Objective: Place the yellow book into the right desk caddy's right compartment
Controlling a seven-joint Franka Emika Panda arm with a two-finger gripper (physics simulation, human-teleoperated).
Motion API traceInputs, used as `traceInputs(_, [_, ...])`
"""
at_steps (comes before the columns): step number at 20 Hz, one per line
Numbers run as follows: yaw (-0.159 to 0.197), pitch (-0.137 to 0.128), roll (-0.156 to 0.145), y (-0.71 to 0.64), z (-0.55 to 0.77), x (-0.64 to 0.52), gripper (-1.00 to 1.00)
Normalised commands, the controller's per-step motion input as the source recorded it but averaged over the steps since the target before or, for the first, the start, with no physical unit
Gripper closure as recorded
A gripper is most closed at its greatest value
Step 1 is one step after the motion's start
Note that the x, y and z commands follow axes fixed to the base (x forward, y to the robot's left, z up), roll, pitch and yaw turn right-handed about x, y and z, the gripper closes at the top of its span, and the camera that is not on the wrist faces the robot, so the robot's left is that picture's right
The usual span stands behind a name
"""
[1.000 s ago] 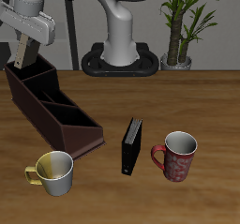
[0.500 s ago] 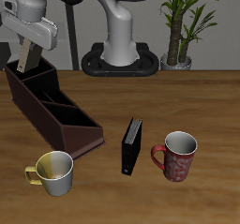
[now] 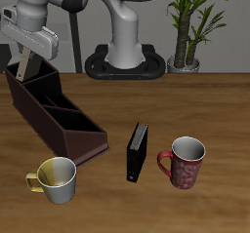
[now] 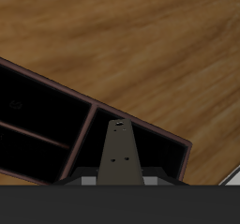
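Note:
My gripper (image 3: 24,48) is shut on the yellow book (image 3: 21,63), a thin tan book that hangs upright from the fingers. Its lower end is just above the back end compartment of the right desk caddy (image 3: 59,130). The caddy is a long dark reddish-brown box with dividers, running from the table's back toward the front. The wrist view looks down into its dark compartments, and a divider wall (image 4: 87,126) shows there. I cannot tell from these views whether the book touches the caddy.
A thicker black book (image 3: 138,151) stands upright near the caddy's front end. A red mug (image 3: 184,163) stands beside it and a pale yellow mug (image 3: 56,178) sits by the table's front edge. The robot base (image 3: 123,63) and a potted plant (image 3: 186,27) are at the back.
The gripper with the yellow book has moved down toward the caddy's back end compartment. Nothing else has moved.

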Motion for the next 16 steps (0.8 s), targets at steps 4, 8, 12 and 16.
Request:
traceInputs(4, [0.026, 0.013, 0.048, 0.21, -0.16, -0.01, 1.0])
traceInputs(8, [0.021, 0.018, -0.002, 0.04, -0.16, 0.03, 1.0])
traceInputs(12, [-0.009, 0.053, -0.054, -0.32, -0.24, 0.09, 1.0])
traceInputs(16, [0.005, 0.037, -0.008, -0.05, -0.22, 0.05, 1.0])
